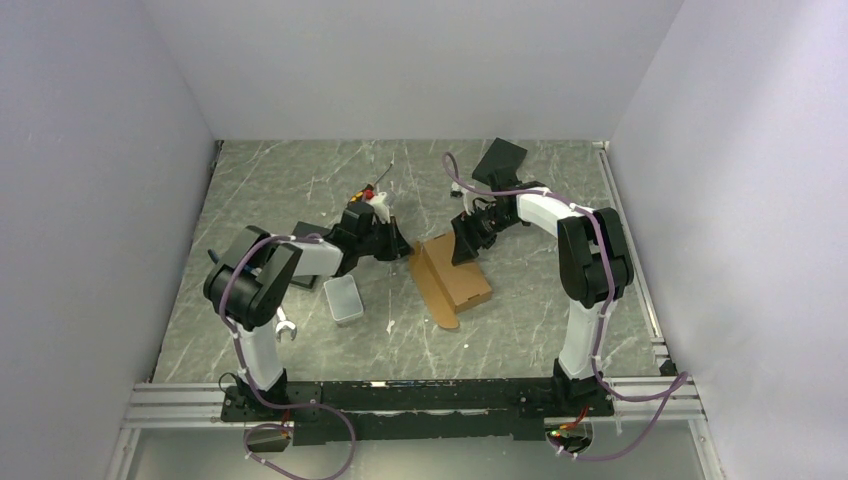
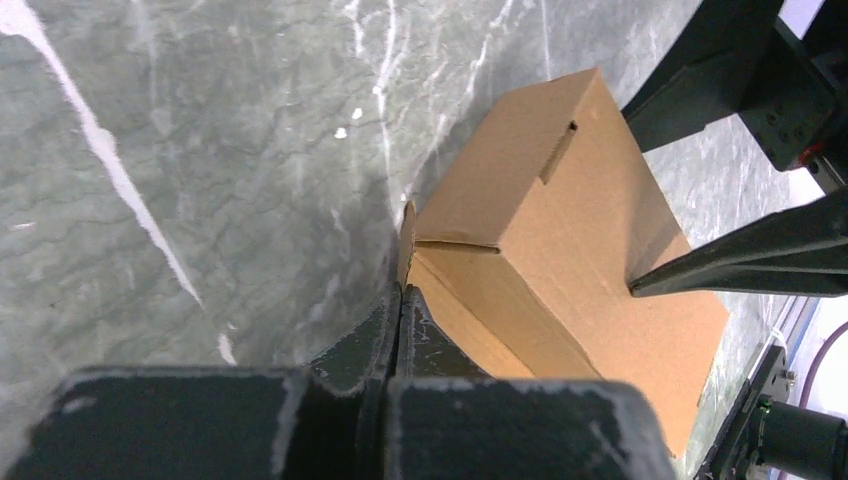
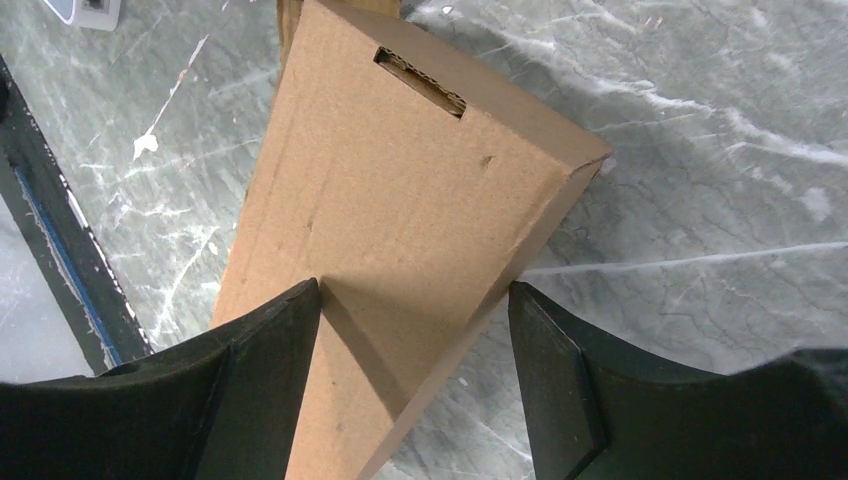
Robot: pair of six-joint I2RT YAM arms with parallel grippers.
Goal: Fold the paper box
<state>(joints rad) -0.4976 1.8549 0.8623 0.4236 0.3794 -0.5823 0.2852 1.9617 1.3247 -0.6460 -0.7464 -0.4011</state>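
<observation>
no readable text, labels, brands, numbers or signs on anything

Grey-green marbled surface with white veins, carrying a partly folded tan paper box at centre, a small clear rectangular plastic tub near its left, and a black square slab towards the far edge.

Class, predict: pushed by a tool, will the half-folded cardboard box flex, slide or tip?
Probably light: the paper box is thin corrugated card, fluting visible at its slot. It looks stiff, but flaps likely hinge at creases. Low on the smooth table, it would likely slide, not tip.
</observation>
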